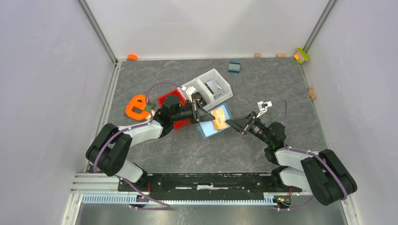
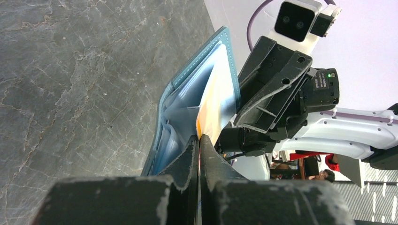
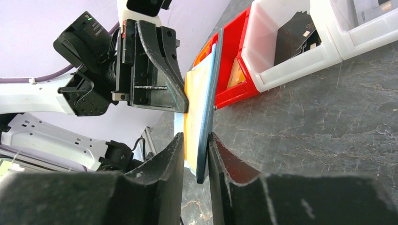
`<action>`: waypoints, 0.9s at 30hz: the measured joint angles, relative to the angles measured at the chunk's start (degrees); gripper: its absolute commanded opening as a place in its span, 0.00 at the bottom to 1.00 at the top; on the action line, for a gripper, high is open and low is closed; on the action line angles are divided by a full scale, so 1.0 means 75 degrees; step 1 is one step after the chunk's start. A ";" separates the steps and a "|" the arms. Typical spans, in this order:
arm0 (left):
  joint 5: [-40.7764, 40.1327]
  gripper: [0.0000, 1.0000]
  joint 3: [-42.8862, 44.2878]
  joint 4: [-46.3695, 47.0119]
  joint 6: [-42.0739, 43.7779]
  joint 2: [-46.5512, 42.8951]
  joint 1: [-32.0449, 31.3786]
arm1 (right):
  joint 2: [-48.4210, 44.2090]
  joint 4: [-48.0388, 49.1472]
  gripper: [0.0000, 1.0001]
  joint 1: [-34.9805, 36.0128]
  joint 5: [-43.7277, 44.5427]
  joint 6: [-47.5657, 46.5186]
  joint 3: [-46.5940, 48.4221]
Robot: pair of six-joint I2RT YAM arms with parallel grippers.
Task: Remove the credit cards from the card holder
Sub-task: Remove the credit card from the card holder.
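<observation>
Grippers meet mid-table | left gripper (image 2: 199,154) pinched shut on card holder (image 1: 215,121) | right gripper (image 3: 196,157) slightly parted, fingers straddling holder's edge, grip unclear | wrist views show teal cover, pale-blue pockets | orange credit cards (image 1: 219,117) inside | red bin (image 3: 231,61) behind

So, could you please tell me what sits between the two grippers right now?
The open teal wallet with an orange card on it, seen in the top view.
</observation>
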 measured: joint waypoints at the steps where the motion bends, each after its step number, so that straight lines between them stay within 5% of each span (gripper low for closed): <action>1: 0.0000 0.02 0.0000 0.0003 0.0000 0.0000 0.0003 | 0.0017 -0.0058 0.23 0.0017 0.0003 -0.0050 0.0035; 10: 0.0006 0.02 0.0000 -0.0009 0.0000 0.0000 0.0015 | 0.0099 -0.0889 0.01 0.0058 0.0114 -0.0385 0.0283; 27: -0.0230 0.02 0.0172 -0.0597 0.0184 0.0000 -0.0052 | -0.1378 -0.2025 0.00 -0.0350 0.0941 -0.0664 -0.0166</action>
